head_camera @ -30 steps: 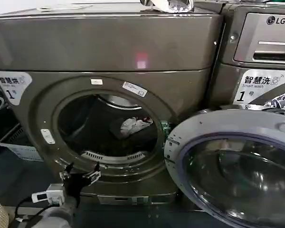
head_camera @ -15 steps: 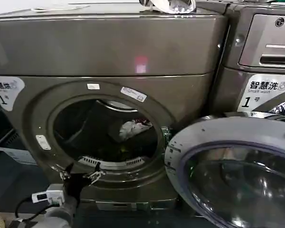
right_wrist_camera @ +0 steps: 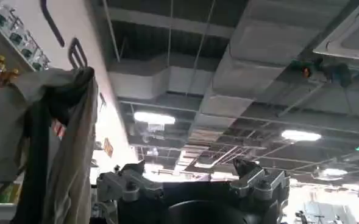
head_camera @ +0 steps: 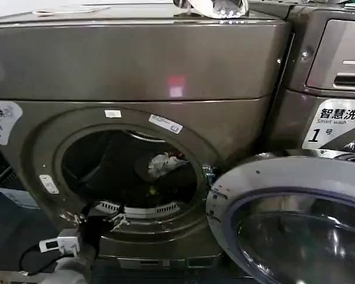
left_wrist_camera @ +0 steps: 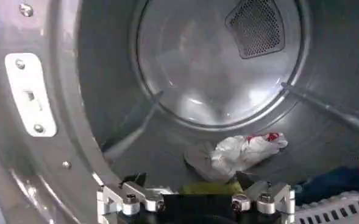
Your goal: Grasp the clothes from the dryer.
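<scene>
The left gripper [head_camera: 99, 220] has crept up to the lower lip of the dryer [head_camera: 136, 59] porthole, jaws apart and empty. The clothes [left_wrist_camera: 243, 152] lie deeper inside the drum, so a reach inward seems next. The right gripper [right_wrist_camera: 194, 182], jaws apart, points at the ceiling.

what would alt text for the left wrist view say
The open left gripper sits at the dryer opening, facing into the steel drum, where a crumpled white-grey cloth with red marks lies on the drum floor. A yellow-green cloth shows just beyond the fingers.
</scene>
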